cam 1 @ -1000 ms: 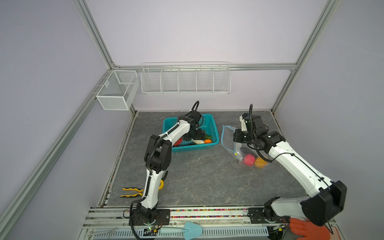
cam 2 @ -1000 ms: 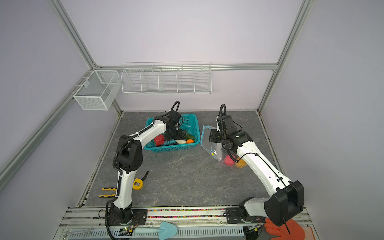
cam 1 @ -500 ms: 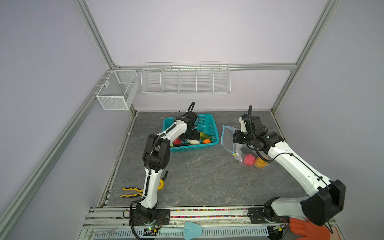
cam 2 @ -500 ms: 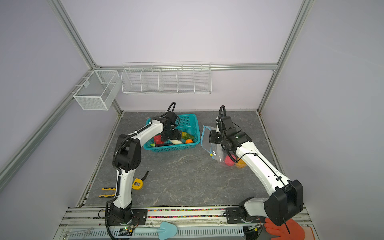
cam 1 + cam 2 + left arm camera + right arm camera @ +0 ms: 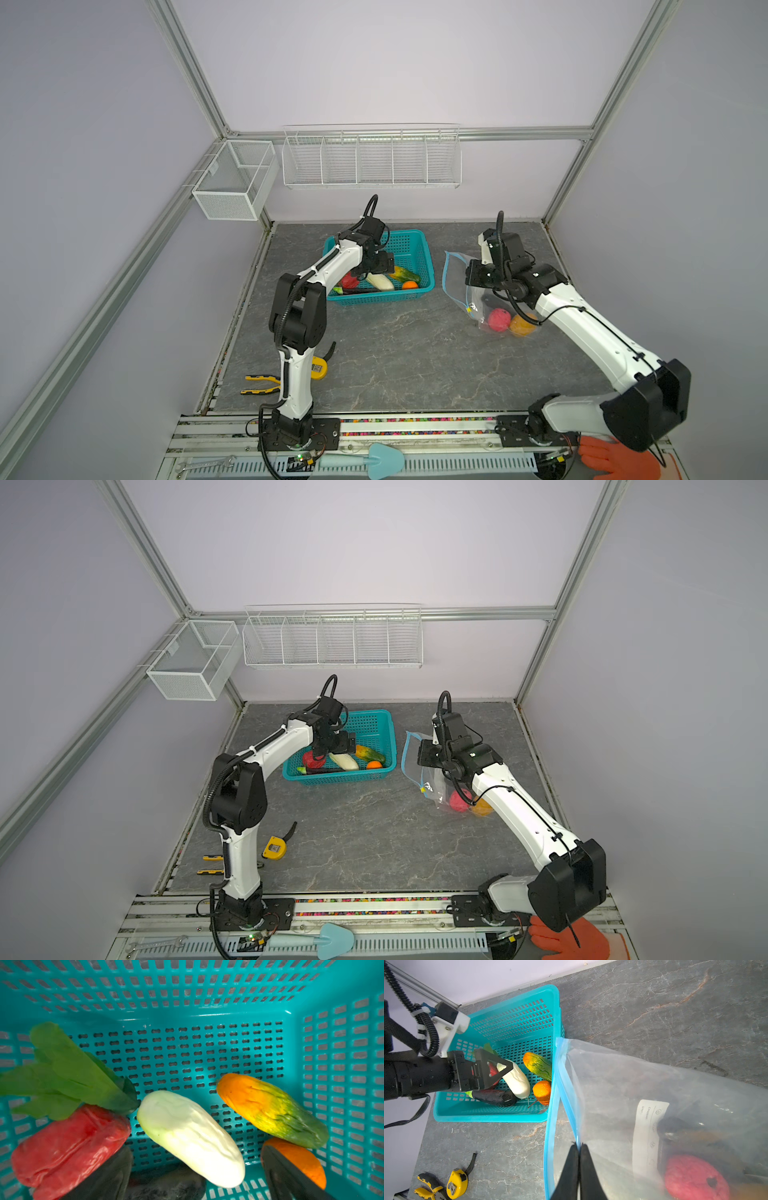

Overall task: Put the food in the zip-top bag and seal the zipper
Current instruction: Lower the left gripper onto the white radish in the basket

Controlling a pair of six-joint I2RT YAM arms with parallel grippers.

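Right wrist view: my right claw [image 5: 578, 1147], pressed together, pinches the zip-top bag [image 5: 612, 1084] at its zipper [image 5: 549, 1136], lower centre. 2 pieces are bagged, 1 being the pink piece [image 5: 695, 1176]. The zipper is unsealed and the mouth faces the basket [image 5: 488, 1118] at left. My left claw [image 5: 500, 1072], spread, hovers over the white piece [image 5: 517, 1082], whose long axis runs upper left to lower right. About 5 pieces are not yet bagged.

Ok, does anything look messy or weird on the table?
Nothing is spilled. Only a yellow tape measure and pliers, lying by the left arm's base, don't belong. The food sits in the teal basket or the bag.
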